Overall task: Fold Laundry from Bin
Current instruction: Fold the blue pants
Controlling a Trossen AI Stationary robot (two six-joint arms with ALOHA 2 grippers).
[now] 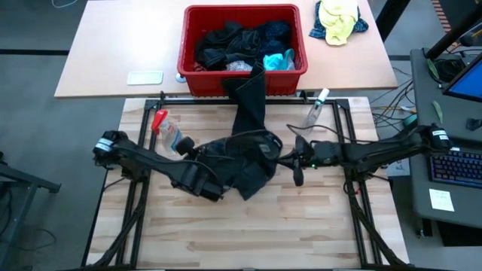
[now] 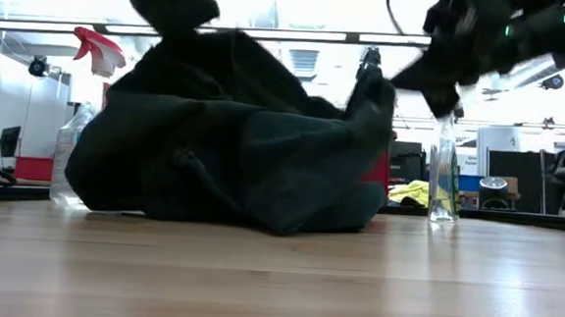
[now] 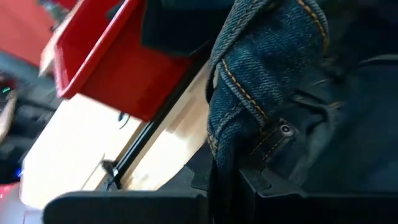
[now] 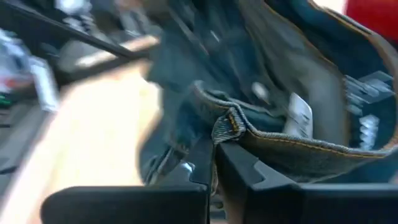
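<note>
A dark blue pair of jeans (image 1: 248, 154) from the laundry lies bunched on the wooden table's middle. One leg (image 1: 248, 86) still drapes over the near rim of the red bin (image 1: 241, 9). Other dark and turquoise garments (image 1: 237, 45) fill the bin. My left gripper (image 3: 227, 177) is shut on the jeans at their left side (image 1: 215, 188). My right gripper (image 4: 214, 152) is shut on them at their right side (image 1: 282, 156). In the low view the jeans (image 2: 234, 146) form a heap whose lower part rests on the table. My left gripper pinches a bunched fold of the jeans' waistband (image 3: 239, 143) between its two fingers, beside a belt loop and a rivet (image 3: 284, 129). It comes from the table's left, slanting down. My right gripper pinches the waistband's stitched edge (image 4: 231, 124) between its two fingers, near the inside label (image 4: 301, 115). It comes about level from the table's right. That edge is raised; the cloth sags away behind it.
A spray bottle with a red trigger (image 1: 164, 128) stands at the table's far left, and a small clear bottle (image 1: 316, 109) at the far right. On the far table a yellow-and-blue cloth bundle (image 1: 339, 19) lies right of the bin. Bare wood spans the near half.
</note>
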